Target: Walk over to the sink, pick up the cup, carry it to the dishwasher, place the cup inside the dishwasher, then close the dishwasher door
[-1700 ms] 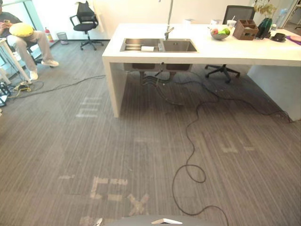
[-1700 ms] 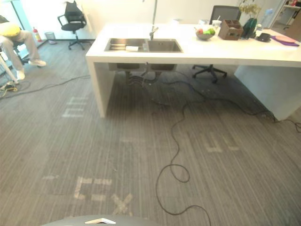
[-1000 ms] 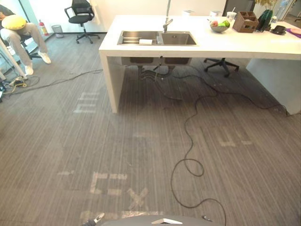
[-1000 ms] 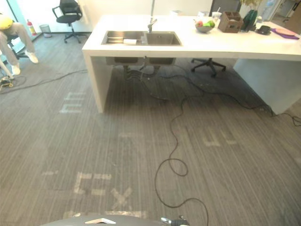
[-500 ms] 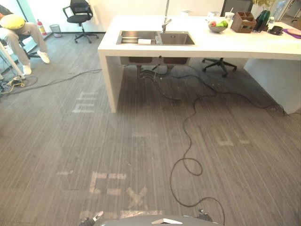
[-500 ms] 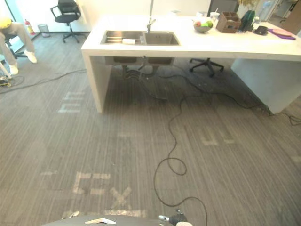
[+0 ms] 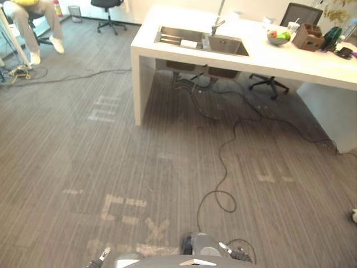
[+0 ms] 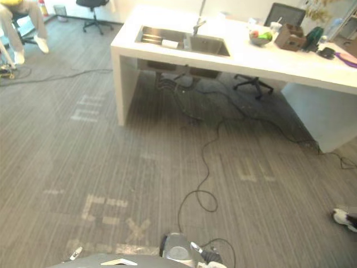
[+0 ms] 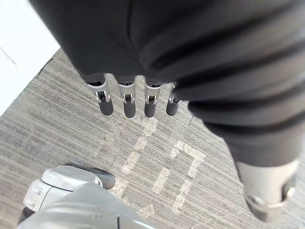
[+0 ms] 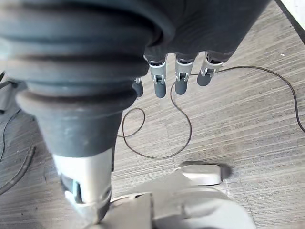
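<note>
Hanging loose-fingered: left robot hand [image 9: 128, 101], right robot hand [image 10: 159, 79]; sink [image 7: 226, 46] holds white item [image 7: 188, 43].

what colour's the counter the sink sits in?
White counter, clearest in the right eye view.

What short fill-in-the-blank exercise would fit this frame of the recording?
The sink is set into a ___ counter.
The left hand and the right hand hang open over the carpet and hold ___.
The fruit bowl stands on the counter to the sink's ___.
Missing words: white; nothing; right.
</note>
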`<state>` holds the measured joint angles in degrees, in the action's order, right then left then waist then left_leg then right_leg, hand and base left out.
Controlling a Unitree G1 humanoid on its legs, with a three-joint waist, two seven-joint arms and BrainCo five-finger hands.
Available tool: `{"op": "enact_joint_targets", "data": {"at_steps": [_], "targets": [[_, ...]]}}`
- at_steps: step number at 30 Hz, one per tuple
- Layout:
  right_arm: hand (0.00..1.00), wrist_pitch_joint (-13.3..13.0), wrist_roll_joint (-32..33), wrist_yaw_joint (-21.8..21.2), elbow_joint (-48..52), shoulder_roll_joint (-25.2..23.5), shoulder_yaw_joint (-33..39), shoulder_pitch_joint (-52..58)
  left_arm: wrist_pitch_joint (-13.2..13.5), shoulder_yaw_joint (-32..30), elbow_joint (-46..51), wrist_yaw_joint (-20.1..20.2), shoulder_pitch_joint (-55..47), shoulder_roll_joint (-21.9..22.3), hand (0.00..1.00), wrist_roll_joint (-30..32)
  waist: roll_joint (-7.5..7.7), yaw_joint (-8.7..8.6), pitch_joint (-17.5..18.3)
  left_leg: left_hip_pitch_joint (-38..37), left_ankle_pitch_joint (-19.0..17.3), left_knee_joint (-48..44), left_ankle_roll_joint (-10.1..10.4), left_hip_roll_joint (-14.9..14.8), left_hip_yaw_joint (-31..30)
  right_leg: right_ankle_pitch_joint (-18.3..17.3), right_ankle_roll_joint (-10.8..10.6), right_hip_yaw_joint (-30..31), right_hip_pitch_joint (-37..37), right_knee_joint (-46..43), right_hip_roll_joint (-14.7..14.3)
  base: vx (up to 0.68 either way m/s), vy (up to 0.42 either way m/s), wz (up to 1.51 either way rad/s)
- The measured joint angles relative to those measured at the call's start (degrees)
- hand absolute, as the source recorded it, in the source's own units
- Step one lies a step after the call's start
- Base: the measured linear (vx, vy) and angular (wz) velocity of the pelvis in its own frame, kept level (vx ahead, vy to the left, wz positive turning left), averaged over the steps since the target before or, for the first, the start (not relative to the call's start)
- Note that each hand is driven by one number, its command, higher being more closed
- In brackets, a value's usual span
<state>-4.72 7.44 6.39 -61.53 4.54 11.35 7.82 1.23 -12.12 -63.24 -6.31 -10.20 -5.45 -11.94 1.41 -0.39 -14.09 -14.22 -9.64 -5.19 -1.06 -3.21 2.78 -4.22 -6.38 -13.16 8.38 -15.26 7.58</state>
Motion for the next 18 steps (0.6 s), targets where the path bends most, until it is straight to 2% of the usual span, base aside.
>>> {"op": "enact_joint_targets", "data": {"at_steps": [2, 4, 5, 6, 7, 8, 9, 10, 11, 12, 13, 14, 15, 16, 18], "targets": [[0.00, -0.17, 0.00, -0.07, 0.61, -0.67, 0.11, 2.26, 0.00, -1.48, 1.43, 0.12, -0.02, 0.47, 0.00, 1.76, 0.11, 0.14, -0.11, -0.08, -4.71, -4.96, 1.43, -0.79, 0.12, 1.95, 0.42, 1.51, 1.18, 1.56, -0.02, 0.27, -0.190, -0.01], [0.00, 0.10, 0.53, -0.17, 2.38, -1.77, 0.73, 4.90, 0.06, -2.82, 4.02, 0.26, 0.00, 1.23, 0.00, 4.16, 0.07, 0.21, -0.02, -0.85, -11.35, -11.39, 2.98, -1.78, -0.70, 2.11, 3.06, 1.86, 1.75, -2.45, 0.90, 0.46, -0.349, 0.14], [0.00, 0.11, 0.97, -0.19, 2.46, -1.82, 0.73, 5.20, 0.11, -3.51, 4.58, 0.27, 0.02, 1.48, 0.00, 4.76, 0.19, 0.27, 0.23, -1.36, -12.73, -12.03, 3.62, -1.96, -0.87, 1.65, 3.56, 1.79, 1.59, -3.55, 0.98, 0.49, -0.355, 0.16], [0.00, 0.40, 1.32, -0.30, 2.70, -1.35, 0.81, 5.37, 0.13, -3.71, 4.83, 0.08, 0.12, 2.13, 0.00, 5.89, -0.83, 0.08, 0.74, -2.97, -14.67, -11.62, 4.07, -3.40, -1.04, 3.30, 4.09, 1.38, 2.01, -6.94, 0.41, 0.54, -0.333, 0.22], [0.00, 0.92, 1.24, -0.45, 3.66, 0.16, 0.98, 5.61, 0.13, -3.96, 4.79, -0.10, -0.47, 3.81, 0.00, 6.81, -2.23, -0.36, 2.73, -4.18, -14.81, -11.98, 3.99, -5.51, -1.60, -0.21, 4.66, -0.18, 2.74, -9.95, -1.64, 0.57, -0.313, 0.18], [0.00, 1.20, 1.16, -0.61, 4.15, 0.94, 1.24, 5.51, 0.14, -4.88, 4.81, -0.24, -0.59, 4.11, 0.00, 7.32, -3.75, -0.35, 3.86, -2.46, -14.53, -16.74, 3.96, -5.96, -2.16, -1.72, 5.30, -0.58, 3.03, -10.72, -2.45, 0.60, -0.305, 0.04], [0.00, 1.16, 1.17, -0.81, 4.56, 1.80, 2.01, 5.24, 0.13, -6.65, 5.36, -0.44, -0.62, 5.51, 0.00, 7.73, -5.05, -0.37, 4.97, 2.71, -11.63, -27.19, 2.75, -6.87, -2.73, -4.16, 6.12, -0.83, 2.91, -11.55, -3.62, 0.48, -0.259, -0.04], [0.00, 1.07, 1.21, -0.94, 4.59, 1.96, 2.70, 4.76, 0.16, -7.64, 5.31, -0.44, -0.61, 6.25, 0.00, 7.83, -5.13, -0.61, 5.02, 4.84, -9.11, -31.68, 3.60, -7.62, -3.31, -5.10, 6.43, -1.48, 1.80, -11.24, -4.15, 0.60, -0.306, 0.04], [0.00, 0.93, 1.19, -0.98, 4.63, 2.25, 3.07, 4.24, 0.56, -8.46, 5.32, -0.70, -0.49, 6.81, 0.00, 8.23, -5.97, -0.91, 5.51, 8.59, -1.56, -40.99, 4.94, -8.79, -4.46, -6.57, 7.61, -1.95, -1.35, -9.76, -5.55, 0.60, -0.254, 0.14], [0.00, 0.73, 1.18, -1.01, 4.84, 2.67, 2.60, 3.68, 1.37, -9.01, 5.38, -0.74, -1.04, 7.32, 0.00, 8.90, -6.33, -0.73, 5.47, 11.76, 3.95, -48.28, 4.57, -10.72, -3.85, -7.28, 8.45, -1.98, -4.80, -7.42, -7.04, 0.72, -0.256, 0.07], [0.00, 0.53, 1.17, -1.04, 4.61, 2.92, 2.18, 3.21, 2.27, -9.51, 6.06, -0.85, -1.26, 7.71, 0.00, 9.26, -6.51, -0.11, 5.14, 16.61, 2.72, -59.03, 4.06, -12.27, -2.85, -7.90, 9.26, -1.78, -10.11, -3.76, -8.94, 0.60, -0.193, -0.04], [0.00, 0.62, 1.20, -1.04, 4.20, 2.85, 1.81, 2.45, 3.17, -9.49, 6.99, -0.94, -1.16, 7.52, 0.00, 10.11, -5.85, 0.31, 4.78, 19.99, 1.23, -64.03, 4.03, -11.66, -2.63, -8.09, 9.58, -1.44, -14.01, -0.94, -9.55, 0.57, -0.174, -0.19], [0.00, 0.66, 1.30, -1.08, 3.69, 2.87, 0.73, 1.37, 3.71, -8.70, 7.66, -1.16, -1.17, 6.91, 0.00, 11.07, -4.87, 0.80, 4.15, 22.65, -0.31, -65.28, 4.26, -10.24, -2.10, -7.62, 9.21, -1.03, -17.30, 1.03, -9.47, 0.54, -0.150, -0.51], [0.00, 0.75, 1.74, -1.25, 2.65, 2.94, -0.12, 0.00, 4.37, -6.73, 8.25, -1.98, -1.34, 6.10, 0.00, 12.69, -4.04, 2.04, 3.77, 26.33, -2.17, -63.36, 4.44, -8.95, -0.08, -7.59, 9.16, 0.67, -20.34, 3.00, -9.30, 0.51, -0.124, -0.80], [0.00, 0.83, 2.53, -1.42, 2.23, 2.31, 0.03, -2.78, 5.57, -4.87, 8.61, -3.72, -0.98, 5.28, 0.00, 17.00, -3.19, 3.24, 3.13, 30.71, -4.41, -53.92, 3.47, -8.70, 5.27, -7.42, 8.32, 3.23, -24.27, 6.25, -8.86, 0.51, -0.024, -0.92]]}}
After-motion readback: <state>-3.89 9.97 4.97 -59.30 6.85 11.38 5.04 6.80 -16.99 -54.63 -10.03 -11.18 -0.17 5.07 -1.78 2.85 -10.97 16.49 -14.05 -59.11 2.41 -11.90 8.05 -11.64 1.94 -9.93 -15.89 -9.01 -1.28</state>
